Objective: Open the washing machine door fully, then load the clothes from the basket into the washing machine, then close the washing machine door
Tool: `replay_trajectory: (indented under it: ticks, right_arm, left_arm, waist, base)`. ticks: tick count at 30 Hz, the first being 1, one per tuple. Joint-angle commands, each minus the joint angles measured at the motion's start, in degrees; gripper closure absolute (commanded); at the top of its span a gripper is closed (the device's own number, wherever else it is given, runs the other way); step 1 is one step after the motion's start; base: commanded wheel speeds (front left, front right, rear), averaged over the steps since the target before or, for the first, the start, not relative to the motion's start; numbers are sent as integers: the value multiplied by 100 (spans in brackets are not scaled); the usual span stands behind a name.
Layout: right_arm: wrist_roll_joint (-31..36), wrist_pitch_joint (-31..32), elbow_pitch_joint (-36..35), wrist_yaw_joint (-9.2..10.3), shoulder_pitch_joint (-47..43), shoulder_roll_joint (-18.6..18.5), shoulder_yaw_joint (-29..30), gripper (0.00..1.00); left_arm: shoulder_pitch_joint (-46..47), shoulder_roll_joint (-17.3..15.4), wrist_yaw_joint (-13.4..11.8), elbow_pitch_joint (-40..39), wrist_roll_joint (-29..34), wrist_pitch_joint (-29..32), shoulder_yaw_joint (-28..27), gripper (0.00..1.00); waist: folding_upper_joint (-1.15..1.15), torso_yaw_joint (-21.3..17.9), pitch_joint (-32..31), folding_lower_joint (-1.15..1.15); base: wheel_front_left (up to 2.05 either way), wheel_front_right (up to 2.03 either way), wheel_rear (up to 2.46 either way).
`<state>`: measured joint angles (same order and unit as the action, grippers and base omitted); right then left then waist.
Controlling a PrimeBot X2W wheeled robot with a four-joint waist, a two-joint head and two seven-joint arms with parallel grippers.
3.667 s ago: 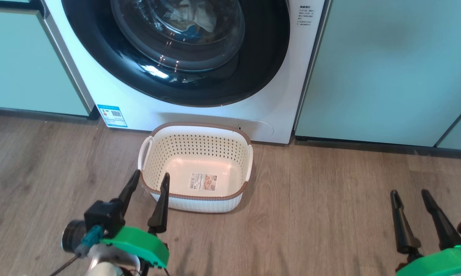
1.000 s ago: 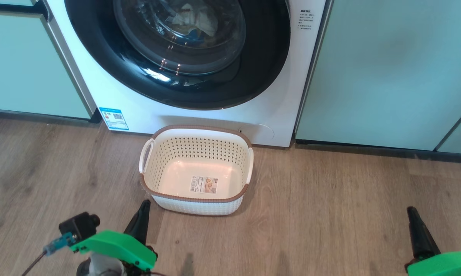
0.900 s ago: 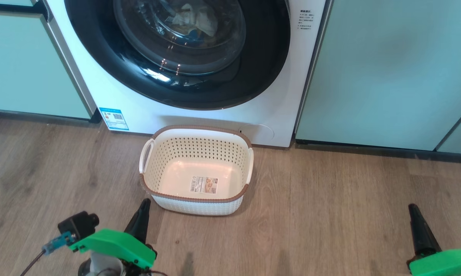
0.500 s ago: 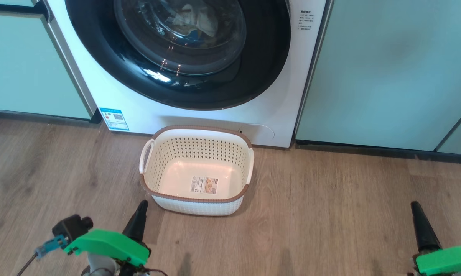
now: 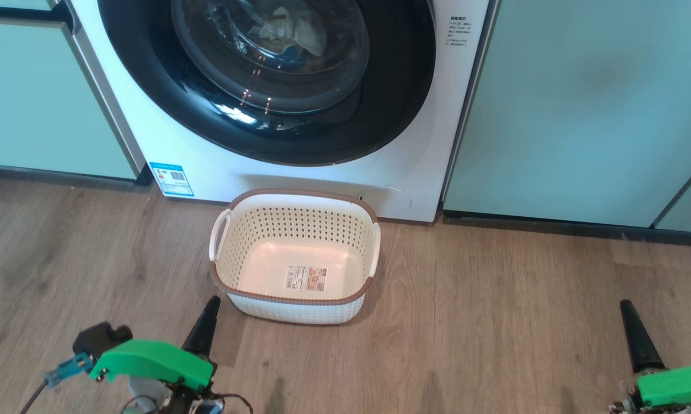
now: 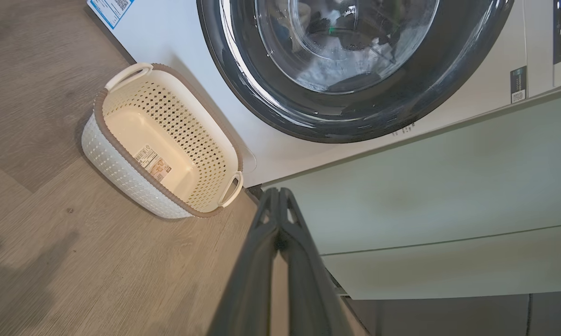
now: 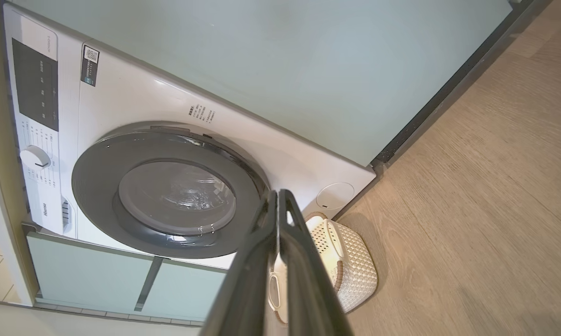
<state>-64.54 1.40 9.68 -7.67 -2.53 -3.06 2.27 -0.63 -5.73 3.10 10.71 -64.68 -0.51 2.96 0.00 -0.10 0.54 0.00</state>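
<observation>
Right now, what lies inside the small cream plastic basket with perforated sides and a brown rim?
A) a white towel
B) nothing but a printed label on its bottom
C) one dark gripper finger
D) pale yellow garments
B: the bottom of the cream basket is bare except for the printed label, and pale clothes show behind the glass of the round black-rimmed washing machine door.
</observation>
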Motion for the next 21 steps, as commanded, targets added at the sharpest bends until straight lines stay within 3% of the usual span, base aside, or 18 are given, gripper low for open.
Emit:
replay_trajectory:
  ticks: [1,21]
  right_arm:
    - [-167,28,-151,11,338,-124,-17,100]
    - [-1423,165,107,15,570,-132,83,100]
  left_arm:
    - [348,-13,76,-125,-157,20,-209,100]
    - [493,69,239,80,-1387,269,-471,100]
  waist:
    - [0,0,-1,0]
    - [0,5,-17,0]
  base:
    - [0,0,0]
    - [0,0,0]
